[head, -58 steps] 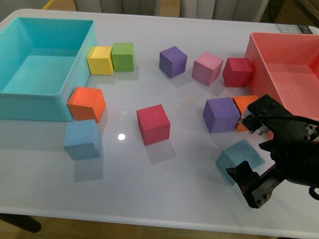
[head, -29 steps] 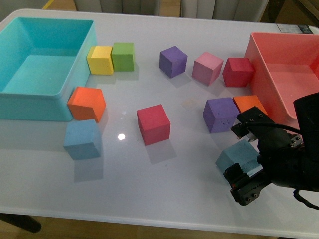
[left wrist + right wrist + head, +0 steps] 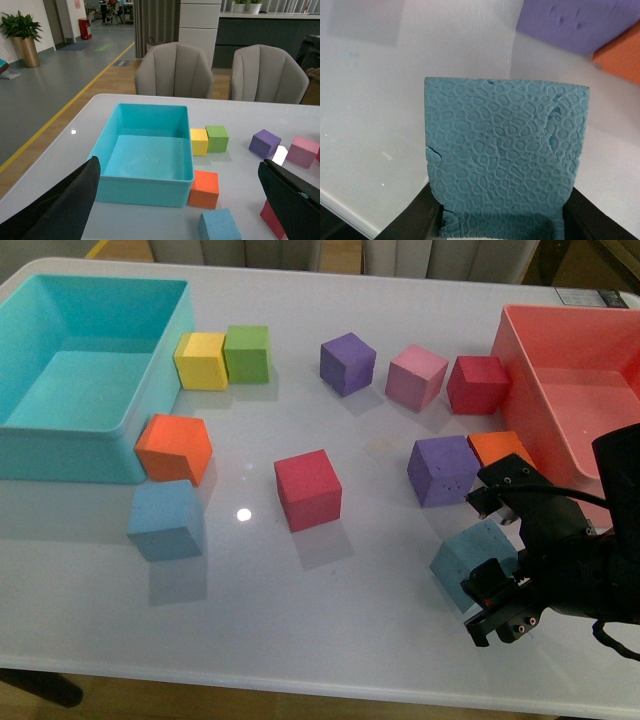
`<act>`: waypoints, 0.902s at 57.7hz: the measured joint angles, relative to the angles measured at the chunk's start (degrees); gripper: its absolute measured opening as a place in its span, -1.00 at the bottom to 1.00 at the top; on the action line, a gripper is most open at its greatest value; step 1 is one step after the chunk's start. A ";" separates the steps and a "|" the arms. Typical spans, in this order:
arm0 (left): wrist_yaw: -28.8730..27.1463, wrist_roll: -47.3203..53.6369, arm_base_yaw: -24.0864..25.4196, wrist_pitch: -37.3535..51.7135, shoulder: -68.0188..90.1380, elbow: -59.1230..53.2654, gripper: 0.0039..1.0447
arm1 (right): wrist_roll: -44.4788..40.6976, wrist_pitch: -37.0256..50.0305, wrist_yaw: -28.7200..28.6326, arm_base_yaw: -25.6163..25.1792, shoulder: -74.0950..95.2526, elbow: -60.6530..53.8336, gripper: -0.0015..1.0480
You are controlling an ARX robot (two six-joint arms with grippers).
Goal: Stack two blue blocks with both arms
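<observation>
One blue block (image 3: 165, 519) rests on the white table at the front left, just in front of an orange cube (image 3: 175, 447); it also shows in the left wrist view (image 3: 218, 225). My right gripper (image 3: 497, 552) at the front right is shut on the other blue block (image 3: 470, 558), which fills the right wrist view (image 3: 505, 155) between the black fingers (image 3: 417, 215). The block sits low, at or just above the table. My left gripper (image 3: 180, 200) is open and empty, high above the table's left side, out of the front view.
A turquoise bin (image 3: 60, 440) stands at the far left and a pink bin (image 3: 520, 360) at the far right. Yellow (image 3: 201, 360), green (image 3: 248, 353), purple (image 3: 347, 363), pink (image 3: 416, 377), dark red (image 3: 477, 384) and red (image 3: 308, 489) cubes lie across the table. A purple cube (image 3: 443, 470) and an orange cube (image 3: 498, 448) sit close behind my right gripper.
My right gripper has closed in around the blue block at the front right and shut on it. The block has shifted slightly. The other cubes have not moved.
</observation>
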 joint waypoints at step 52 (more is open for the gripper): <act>0.00 0.00 0.00 0.00 0.00 0.00 0.84 | 4.85 -26.99 9.01 12.57 35.76 63.21 -0.32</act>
